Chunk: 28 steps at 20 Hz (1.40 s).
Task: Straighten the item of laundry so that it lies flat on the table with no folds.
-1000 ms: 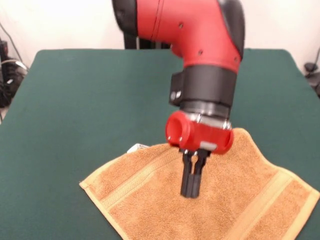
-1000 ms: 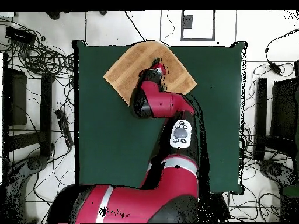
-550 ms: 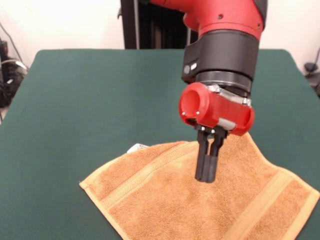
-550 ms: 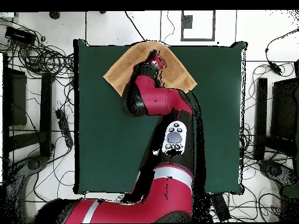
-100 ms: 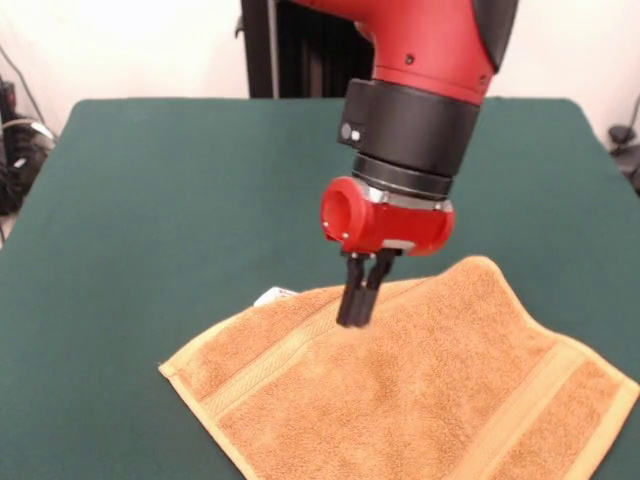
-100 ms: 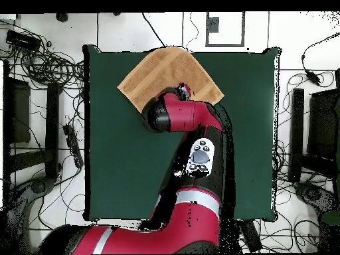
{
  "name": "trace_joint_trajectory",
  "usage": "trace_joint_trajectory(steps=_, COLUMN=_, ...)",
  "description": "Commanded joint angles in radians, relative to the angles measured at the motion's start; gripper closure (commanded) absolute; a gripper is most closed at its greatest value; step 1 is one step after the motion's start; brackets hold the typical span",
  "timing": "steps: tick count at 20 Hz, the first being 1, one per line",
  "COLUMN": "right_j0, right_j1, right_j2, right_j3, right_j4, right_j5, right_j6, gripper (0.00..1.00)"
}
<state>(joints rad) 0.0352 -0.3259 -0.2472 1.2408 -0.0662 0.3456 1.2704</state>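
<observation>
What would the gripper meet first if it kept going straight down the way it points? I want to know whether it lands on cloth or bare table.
Most likely the towel, near its far edge by the paler band; the gripper hangs over it, though depth is uncertain.

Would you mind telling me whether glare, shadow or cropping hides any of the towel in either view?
Front view: even light, no glare; the towel is cut off by the bottom edge, and the pincer casts little shadow on it. Overhead view: the arm covers the towel's near corner.
</observation>
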Motion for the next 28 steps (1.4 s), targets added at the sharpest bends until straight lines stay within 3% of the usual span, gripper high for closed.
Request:
trace_joint_trajectory(steps=1, right_j0=-0.006, right_j1=0.038, right_j2=0.074, right_j3=0.001, right_j4=0.034, right_j5=0.233, right_j6=0.107, gripper=1.00)
trace_joint_trajectory(steps=5, right_j0=-0.015, right_j1=0.071, right_j2=0.056, right_j3=-0.056, right_j4=0.021, right_j5=0.360, right_j6=0.117, gripper=1.00)
trace_joint_trajectory(steps=21, right_j0=-0.108, right_j1=0.095, right_j2=0.176, right_j3=-0.043, right_j4=-0.005, right_j5=0.129, right_j6=0.102, gripper=1.00)
trace_joint_trajectory(steps=28, right_j0=-0.178, right_j1=0.132, right_j2=0.276, right_j3=-0.049, right_j4=0.016, right_j5=0.220, right_j6=0.034, gripper=1.00)
